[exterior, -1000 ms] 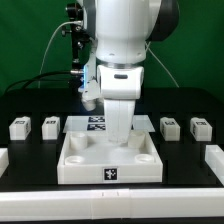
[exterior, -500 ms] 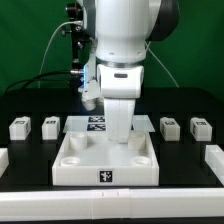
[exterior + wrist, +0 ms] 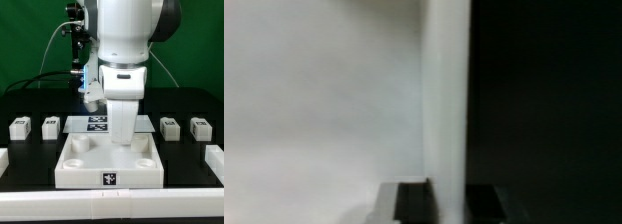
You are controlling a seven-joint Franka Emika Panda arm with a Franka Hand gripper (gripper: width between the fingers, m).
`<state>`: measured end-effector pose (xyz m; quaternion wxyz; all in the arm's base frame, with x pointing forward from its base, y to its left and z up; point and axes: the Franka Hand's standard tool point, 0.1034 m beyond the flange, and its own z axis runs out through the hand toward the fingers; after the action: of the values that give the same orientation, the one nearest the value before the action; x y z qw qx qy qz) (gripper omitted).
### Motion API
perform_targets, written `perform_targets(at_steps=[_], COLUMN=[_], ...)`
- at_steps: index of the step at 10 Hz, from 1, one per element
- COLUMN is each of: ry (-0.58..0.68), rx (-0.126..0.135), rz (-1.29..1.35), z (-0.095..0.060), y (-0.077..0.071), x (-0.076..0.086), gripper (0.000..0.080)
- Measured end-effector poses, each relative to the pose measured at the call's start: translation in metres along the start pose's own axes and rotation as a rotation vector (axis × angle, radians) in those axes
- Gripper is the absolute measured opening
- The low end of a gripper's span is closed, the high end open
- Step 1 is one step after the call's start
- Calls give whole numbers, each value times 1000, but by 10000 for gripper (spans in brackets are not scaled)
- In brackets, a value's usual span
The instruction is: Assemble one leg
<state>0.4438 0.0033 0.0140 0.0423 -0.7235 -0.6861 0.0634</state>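
Observation:
Four legs stand on the black table in the exterior view, two at its left [image 3: 19,127] [image 3: 49,126] and two at its right [image 3: 170,127] [image 3: 200,128], all untouched. The large white slab [image 3: 110,168] with round sockets lies in the middle. My gripper [image 3: 120,138] reaches down onto the slab's far side, its fingers hidden by the hand. In the wrist view the two dark fingers [image 3: 411,205] straddle the slab's pale edge [image 3: 445,110], and my gripper [image 3: 448,205] is shut on it.
The marker board [image 3: 92,123] lies just behind the slab. White blocks sit at the table's front corners, at the exterior view's left [image 3: 3,158] and right [image 3: 214,158]. A green backdrop and cables stand behind the arm.

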Motion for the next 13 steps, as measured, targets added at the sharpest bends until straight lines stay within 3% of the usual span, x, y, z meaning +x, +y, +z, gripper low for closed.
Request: perform_targets(at_steps=[3,8,10,13], ry=[8,24,14,14], rx=[-16,-29,-7,-5], rz=[4,17,1,-3], z=[-4,-11,-11,-11], y=[16,47,47,47], x=[22,83,87,86], gripper=[70,70,70,70])
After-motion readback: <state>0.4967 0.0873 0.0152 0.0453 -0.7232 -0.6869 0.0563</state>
